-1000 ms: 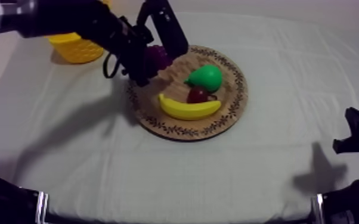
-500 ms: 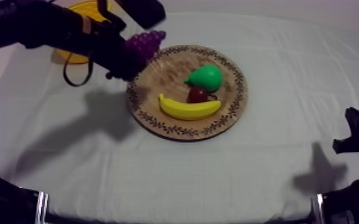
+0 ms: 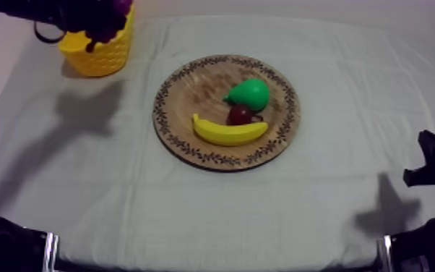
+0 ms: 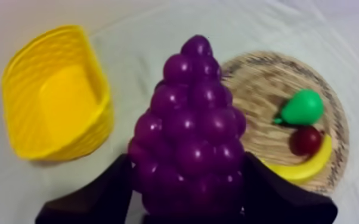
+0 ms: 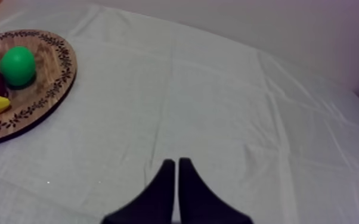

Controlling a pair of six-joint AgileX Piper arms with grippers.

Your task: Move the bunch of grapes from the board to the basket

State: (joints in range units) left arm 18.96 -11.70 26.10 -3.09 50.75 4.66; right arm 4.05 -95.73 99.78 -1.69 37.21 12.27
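The purple bunch of grapes (image 4: 191, 131) hangs in the air with my left gripper (image 4: 188, 167) shut on its lower part, one black finger on each side. In the left wrist view the bunch is between the yellow basket (image 4: 56, 113) and the wooden board (image 4: 259, 101). From the top, my left gripper (image 3: 101, 22) is over the yellow basket (image 3: 97, 51) at the far left, with a bit of the grapes (image 3: 123, 6) showing at the basket's rim. My right gripper (image 5: 174, 173) is shut on nothing, low over bare cloth right of the board (image 5: 45, 89).
On the round board (image 3: 191, 94) lie a green pear (image 3: 249, 92), a small red fruit (image 3: 240, 114) and a banana (image 3: 229, 132). My right arm (image 3: 433, 166) rests at the table's right edge. Bare cloth lies between the board and the basket.
My left arm lifted the grapes off the board's far left rim and carried them left and back until they hang over the basket. The right arm stayed still.
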